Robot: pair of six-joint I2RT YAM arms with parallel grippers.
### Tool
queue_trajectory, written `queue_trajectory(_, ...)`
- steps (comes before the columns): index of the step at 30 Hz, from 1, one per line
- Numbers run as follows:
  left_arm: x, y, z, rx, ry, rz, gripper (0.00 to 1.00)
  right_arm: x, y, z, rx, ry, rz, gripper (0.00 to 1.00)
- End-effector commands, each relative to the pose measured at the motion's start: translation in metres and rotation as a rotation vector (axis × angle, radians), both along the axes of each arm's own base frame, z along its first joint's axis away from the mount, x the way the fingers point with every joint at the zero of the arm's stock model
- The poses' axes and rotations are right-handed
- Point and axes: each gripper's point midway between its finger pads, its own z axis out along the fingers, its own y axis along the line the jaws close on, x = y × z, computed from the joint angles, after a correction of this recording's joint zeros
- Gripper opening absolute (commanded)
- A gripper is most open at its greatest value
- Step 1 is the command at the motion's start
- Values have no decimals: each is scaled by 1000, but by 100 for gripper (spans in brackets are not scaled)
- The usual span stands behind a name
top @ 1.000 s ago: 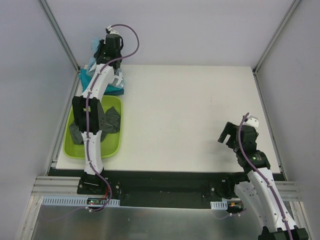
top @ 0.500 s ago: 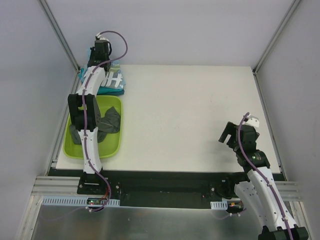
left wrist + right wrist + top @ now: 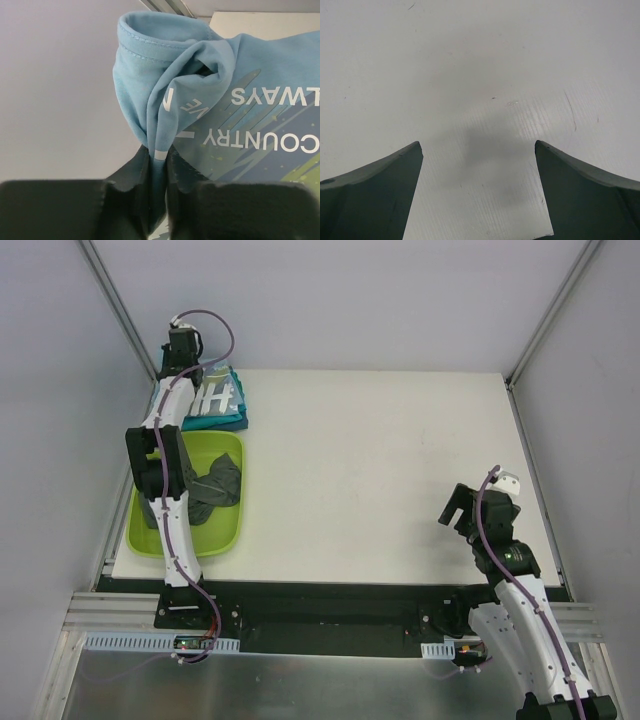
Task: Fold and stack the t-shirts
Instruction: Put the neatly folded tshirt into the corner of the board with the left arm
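A folded light blue t-shirt (image 3: pixel 218 398) with white and green lettering lies on a teal t-shirt (image 3: pixel 228 422) at the table's far left corner. My left gripper (image 3: pixel 180 352) hangs over that corner, shut on a bunched edge of the light blue t-shirt (image 3: pixel 170 95); its jaws pinch the fabric at the wrist view's bottom, gripper (image 3: pixel 159 170). A dark grey t-shirt (image 3: pixel 222 485) lies crumpled in the lime-green tub (image 3: pixel 232 530). My right gripper (image 3: pixel 452 506) is open and empty over bare table at the near right, gripper (image 3: pixel 479 155).
The lime-green tub sits at the table's near left edge, under my left arm. Grey walls and aluminium frame posts (image 3: pixel 118 305) close in the table on three sides. The white table (image 3: pixel 380 460) spreads between the arms.
My left gripper has moved left and down, by the table's far left corner, pulling the light blue t-shirt's edge with it; the shirt now lies flatter on the stack. My right arm has not moved.
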Motion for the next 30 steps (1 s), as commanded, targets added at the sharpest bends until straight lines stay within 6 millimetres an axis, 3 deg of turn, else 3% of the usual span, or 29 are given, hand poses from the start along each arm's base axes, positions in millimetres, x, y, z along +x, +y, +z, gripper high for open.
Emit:
queue_trajectory(1, 7, 4, 15, -9, -73, -6, 34, 4, -6, 3, -20, -21, -24, 96)
queue_trajectory(3, 5, 5, 17, -4, -73, 2, 80, 4, -5, 3, -17, -22, -21, 96)
queue_trajectory(4, 4, 6, 22, 1, -83, 15, 94, 4, -5, 3, -17, -20, -21, 96)
queue_trajectory(5, 2, 10, 29, 9, -97, 34, 99, 4, -6, 3, -16, -22, -23, 96)
queue_trajectory(7, -1, 9, 45, -1, -139, 53, 99, 4, -5, 4, -16, -23, -21, 96)
queue_trajectory(10, -11, -8, 64, -58, -179, 3, 99, 4, -3, 5, -5, -31, -9, 96)
queue_trajectory(15, -35, -49, 115, -120, -269, -35, 99, 4, 3, 8, 19, -48, 14, 96)
queue_trajectory(19, -65, -138, 148, -297, -312, -227, 99, 4, 8, 13, 42, -77, 37, 96)
queue_trajectory(21, -86, -206, 169, -499, -342, -448, 99, 4, 7, 15, 40, -87, 32, 96)
queue_trajectory(25, -137, -299, 201, -911, -324, -716, 99, 2, 15, 14, 71, -93, 67, 96)
queue_trajectory(28, -170, -344, 198, -987, -291, -792, 99, 1, 18, 18, 90, -118, 82, 96)
queue_trajectory(30, -199, -376, 174, -933, -250, -821, 99, 0, 20, 19, 102, -134, 89, 96)
